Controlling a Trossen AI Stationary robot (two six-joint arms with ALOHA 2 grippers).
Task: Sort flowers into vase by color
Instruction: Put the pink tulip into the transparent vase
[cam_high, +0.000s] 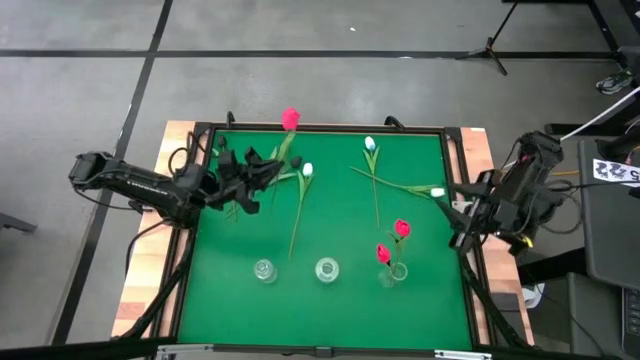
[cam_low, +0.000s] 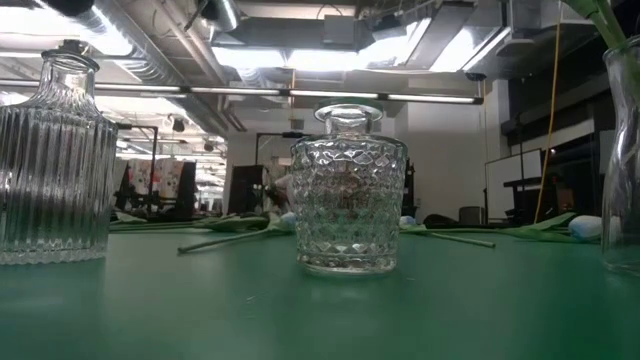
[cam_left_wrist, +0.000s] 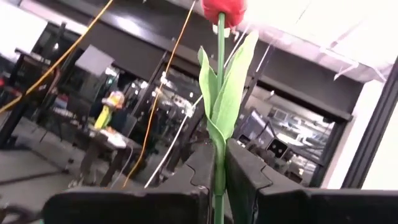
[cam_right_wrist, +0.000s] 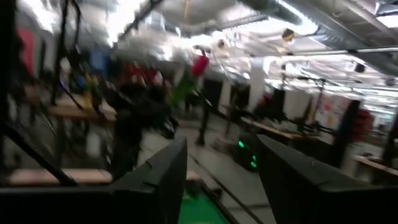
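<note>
My left gripper (cam_high: 266, 170) (cam_left_wrist: 217, 158) is over the table's far left part, shut on a red tulip (cam_high: 291, 120) (cam_left_wrist: 222, 7). Three white tulips lie flat on the green mat: one (cam_high: 307, 170) beside the left gripper, one (cam_high: 370, 145) farther right, and one (cam_high: 438, 193) near the right edge. Two red tulips (cam_high: 402, 228) stand in the right-hand glass vase (cam_high: 393, 272). My right gripper (cam_high: 462, 228) (cam_right_wrist: 221, 149) moves, part open, at the table's right edge. I can pick out black tulips beside the dark left gripper. My left gripper pinches the red tulip's green stem (cam_left_wrist: 219, 177) between its two fingers, below the leaves. The fingers come level from the table's left. The tulip is lifted clear of the mat and slants up toward the far edge, with its head highest.
Two more glass vases stand near the near edge, a ribbed one (cam_high: 264, 270) (cam_low: 50, 160) and a diamond-cut one (cam_high: 327, 269) (cam_low: 348, 190). The mat has a raised dark frame (cam_high: 330, 128). Cables run along both side edges. Bare mat lies between the vases and the lying stems.
</note>
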